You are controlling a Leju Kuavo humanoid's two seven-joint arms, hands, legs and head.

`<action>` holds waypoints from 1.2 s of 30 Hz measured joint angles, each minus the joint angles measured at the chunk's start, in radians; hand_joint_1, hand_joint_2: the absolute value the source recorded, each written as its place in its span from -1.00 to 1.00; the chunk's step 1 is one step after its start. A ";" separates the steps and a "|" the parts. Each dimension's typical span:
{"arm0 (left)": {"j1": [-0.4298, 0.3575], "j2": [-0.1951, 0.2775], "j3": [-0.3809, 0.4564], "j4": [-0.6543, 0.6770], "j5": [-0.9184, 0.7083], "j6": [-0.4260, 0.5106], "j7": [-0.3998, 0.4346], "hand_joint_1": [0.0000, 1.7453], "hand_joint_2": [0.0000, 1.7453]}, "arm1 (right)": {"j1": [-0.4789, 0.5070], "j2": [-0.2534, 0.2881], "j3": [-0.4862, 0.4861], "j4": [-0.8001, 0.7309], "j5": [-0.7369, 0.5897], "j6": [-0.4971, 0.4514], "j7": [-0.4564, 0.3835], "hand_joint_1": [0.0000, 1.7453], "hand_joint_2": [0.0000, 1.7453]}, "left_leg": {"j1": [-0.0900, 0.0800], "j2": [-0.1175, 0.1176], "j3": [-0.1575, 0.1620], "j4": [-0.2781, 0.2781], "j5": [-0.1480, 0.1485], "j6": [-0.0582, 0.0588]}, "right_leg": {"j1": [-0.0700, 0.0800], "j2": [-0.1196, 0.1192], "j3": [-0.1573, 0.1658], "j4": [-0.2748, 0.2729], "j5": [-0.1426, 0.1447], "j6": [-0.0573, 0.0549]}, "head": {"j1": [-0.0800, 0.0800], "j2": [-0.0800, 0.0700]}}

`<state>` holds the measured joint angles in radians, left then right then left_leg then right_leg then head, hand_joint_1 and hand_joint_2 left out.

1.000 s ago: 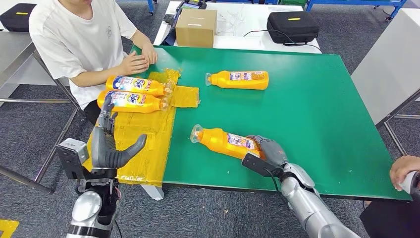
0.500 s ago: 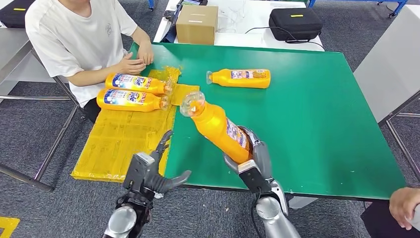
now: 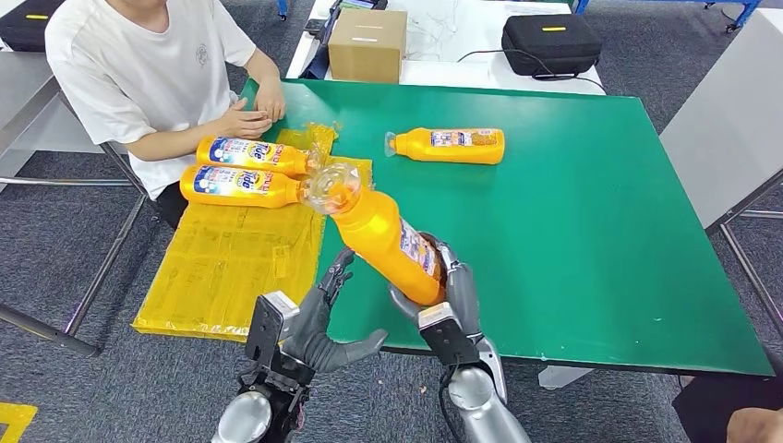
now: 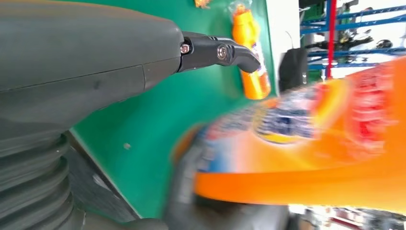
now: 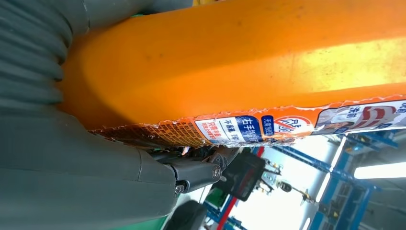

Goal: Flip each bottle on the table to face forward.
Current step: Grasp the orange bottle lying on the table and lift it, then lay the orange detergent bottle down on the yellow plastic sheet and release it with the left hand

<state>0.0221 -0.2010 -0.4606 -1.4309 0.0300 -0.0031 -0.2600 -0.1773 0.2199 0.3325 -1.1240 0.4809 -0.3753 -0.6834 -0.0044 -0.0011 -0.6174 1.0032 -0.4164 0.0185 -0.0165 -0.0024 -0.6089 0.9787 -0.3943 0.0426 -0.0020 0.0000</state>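
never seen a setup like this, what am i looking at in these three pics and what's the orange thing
It is a humanoid robot with two silver arms ending in many-fingered hands. The wide picture comes from a camera high on its body, looking down at a green table. The other two come from cameras at its wrists, so they look turned and very close.

The right hand grips an orange bottle by its base, lifted off the table and tilted. The left hand is open beside it, holding nothing.

Two more orange bottles lie on a yellow sheet, label up, and another bottle lies on the bare green surface. A person sits at the table's far left corner.
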 joint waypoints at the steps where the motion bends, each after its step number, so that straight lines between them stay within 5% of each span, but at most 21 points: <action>1: 0.000 -0.003 -0.001 -0.004 0.023 0.000 0.002 -1.00 1.00 | 0.000 0.004 0.008 0.010 0.001 -0.009 -0.001 1.00 1.00 | 0.000 0.000 0.000 0.000 0.000 0.000 | 0.000 0.000 0.000 0.000 0.000 0.000 | 0.000 0.000; 22: -0.059 -0.016 -0.029 -0.023 0.202 0.042 -0.039 -1.00 1.00 | -0.049 0.065 0.189 0.158 0.002 -0.079 0.000 1.00 1.00 | 0.000 0.000 0.000 0.000 0.000 0.000 | 0.000 0.000 0.000 0.000 0.000 0.000 | 0.000 0.000; 23: -0.061 -0.016 -0.028 -0.022 0.209 0.042 -0.038 -0.93 1.00 | -0.055 0.066 0.195 0.165 0.002 -0.077 0.002 1.00 1.00 | 0.000 0.000 0.000 0.000 0.000 0.000 | 0.000 0.000 0.000 0.000 0.000 0.000 | 0.000 0.000; 27: -0.068 -0.016 -0.023 -0.020 0.263 0.031 -0.034 0.78 1.00 | -0.074 0.072 0.216 0.193 -0.022 -0.062 0.006 1.00 1.00 | 0.000 0.000 0.000 0.000 0.000 0.000 | 0.000 0.000 0.000 0.000 0.000 0.000 | 0.000 0.000; 29: -0.069 -0.016 -0.018 -0.019 0.289 0.021 -0.034 1.00 1.00 | -0.082 0.075 0.224 0.207 -0.038 -0.051 0.005 1.00 1.00 | 0.000 0.000 0.000 0.000 0.000 0.000 | 0.000 0.000 -0.001 0.000 0.000 0.000 | 0.000 0.000; 36: -0.068 -0.016 0.008 -0.018 0.331 -0.017 -0.051 1.00 1.00 | -0.110 0.080 0.257 0.252 -0.075 -0.021 -0.002 1.00 1.00 | 0.000 0.000 0.000 0.000 0.000 0.000 | 0.000 0.000 -0.001 0.000 0.000 0.000 | 0.000 0.000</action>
<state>-0.0459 -0.2172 -0.4531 -1.4492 0.3615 -0.0205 -0.3112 -0.2876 0.3003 0.5894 -0.8720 0.4057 -0.3963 -0.6851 -0.0045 -0.0007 -0.6178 1.0033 -0.4161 0.0185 -0.0166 -0.0023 -0.6098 0.9787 -0.3943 0.0425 -0.0020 0.0000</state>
